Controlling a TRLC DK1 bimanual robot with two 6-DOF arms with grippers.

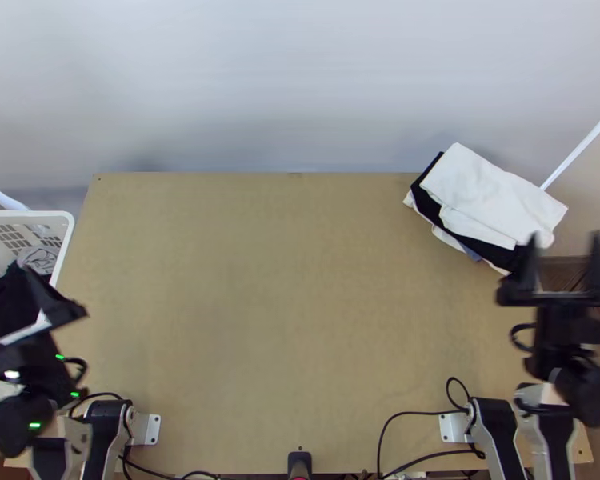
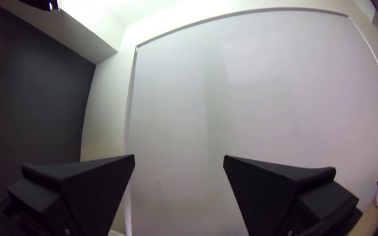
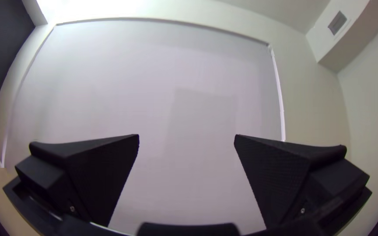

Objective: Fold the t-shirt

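My left gripper [image 1: 30, 320] is raised at the table's left side, over the near part of the basket. In the left wrist view its fingers stand wide apart, and nothing is between the tips of this gripper [image 2: 179, 156]. My right gripper [image 1: 565, 242] is held up at the right side, just nearer than the folded pile. The right wrist view shows this gripper [image 3: 187, 136] open and holding nothing. White folded cloth [image 1: 484, 192] lies on black cloth [image 1: 430, 204] in a pile at the back right corner. Grey cloth [image 1: 38, 258] and black cloth [image 1: 10, 292] lie bunched in the basket.
The white basket [image 1: 70, 232] stands at the left edge of the wooden table [image 1: 284, 304]. Black cables [image 1: 416, 413] run along the near edge, by the arms' bases. A pale wall [image 1: 284, 88] rises behind the table.
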